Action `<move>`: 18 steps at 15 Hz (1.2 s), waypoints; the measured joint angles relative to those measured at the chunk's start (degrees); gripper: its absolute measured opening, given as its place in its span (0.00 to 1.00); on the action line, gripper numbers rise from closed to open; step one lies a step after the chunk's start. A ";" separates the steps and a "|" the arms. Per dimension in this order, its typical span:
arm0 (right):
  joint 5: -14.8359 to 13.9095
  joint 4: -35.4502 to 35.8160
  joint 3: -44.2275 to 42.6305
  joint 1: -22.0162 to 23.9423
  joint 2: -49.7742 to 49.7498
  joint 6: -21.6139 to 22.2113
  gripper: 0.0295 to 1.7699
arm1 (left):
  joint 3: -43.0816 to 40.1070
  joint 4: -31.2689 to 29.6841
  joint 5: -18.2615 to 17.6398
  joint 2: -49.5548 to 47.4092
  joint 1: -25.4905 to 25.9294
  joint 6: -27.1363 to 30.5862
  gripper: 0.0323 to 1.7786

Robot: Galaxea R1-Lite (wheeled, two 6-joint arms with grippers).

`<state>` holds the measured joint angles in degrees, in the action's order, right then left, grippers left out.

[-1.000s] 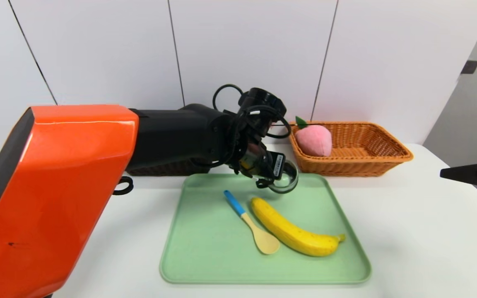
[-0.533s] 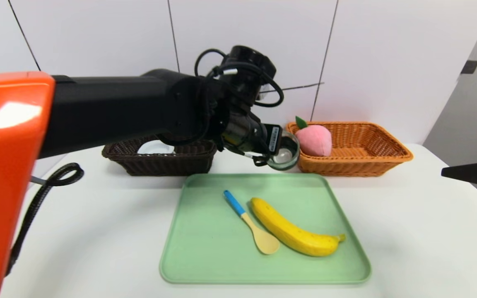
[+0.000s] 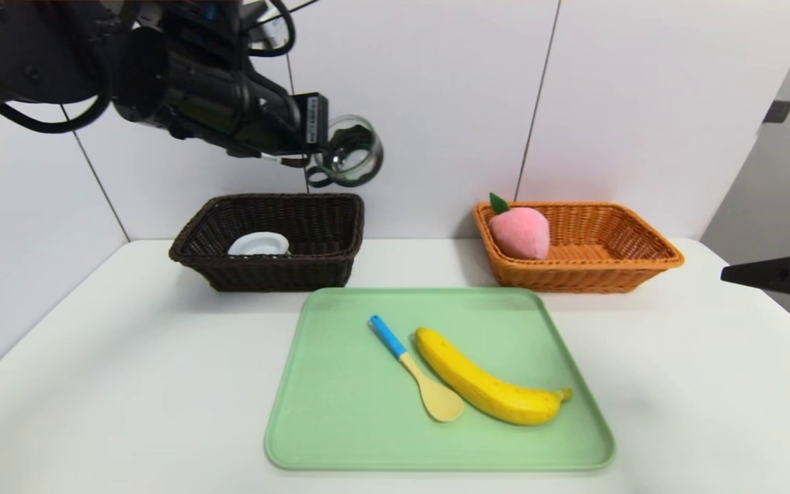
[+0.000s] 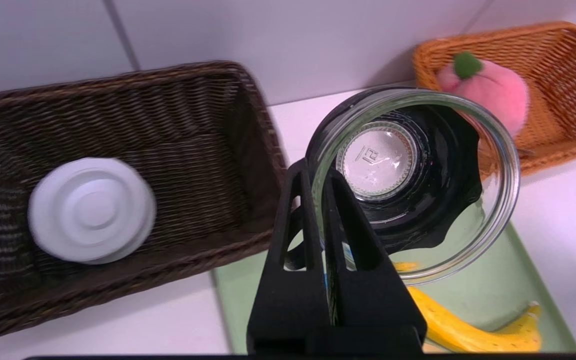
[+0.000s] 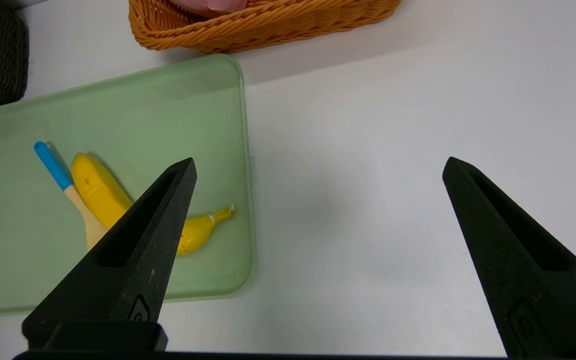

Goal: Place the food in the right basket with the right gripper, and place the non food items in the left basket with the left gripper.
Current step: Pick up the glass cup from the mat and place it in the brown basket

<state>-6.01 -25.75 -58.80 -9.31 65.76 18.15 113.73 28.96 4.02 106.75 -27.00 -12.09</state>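
Above the left basket [image 3: 268, 240], left gripper [image 3: 316, 147] raised, clamped on glass cup [image 3: 348, 159]

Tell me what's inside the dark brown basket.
The dark brown basket holds one white round item, lying flat. Its near wall hides part of the floor in the head view.

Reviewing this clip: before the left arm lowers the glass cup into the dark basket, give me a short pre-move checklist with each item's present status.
1. left gripper clamped on the glass cup rim: ok.
2. Cup above the dark brown basket: not ok; it hangs near the basket's right edge.
3. Free floor in the basket beside the white round item: ok.
4. right gripper open, parked clear of the green tray: ok.
5. spoon and banana lying on the tray: ok.
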 joint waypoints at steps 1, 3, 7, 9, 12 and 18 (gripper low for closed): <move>0.00 -0.02 -0.02 0.04 0.21 0.01 0.96 | 0.00 0.83 -1.96 -0.24 3.24 0.17 0.03; -0.10 -0.05 -0.02 0.41 0.50 0.04 0.96 | 0.00 1.74 -5.47 0.50 9.48 0.35 0.03; -0.52 -0.33 0.15 0.94 1.05 0.06 0.96 | -0.05 1.95 -10.14 5.57 17.47 0.39 0.03; -0.73 -0.35 0.26 1.11 1.17 1.58 0.96 | -0.05 1.35 -10.83 8.94 19.79 0.72 0.03; -1.10 -0.32 0.37 1.18 1.22 2.05 0.96 | -0.05 0.68 -10.91 13.45 21.60 0.85 0.03; -1.27 -0.21 0.37 1.27 1.22 2.11 0.96 | 0.00 -0.46 -10.93 18.32 22.71 1.66 0.03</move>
<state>-7.28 -25.95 -58.43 -8.05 66.98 20.26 113.73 28.50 -6.91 125.08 -4.29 -10.44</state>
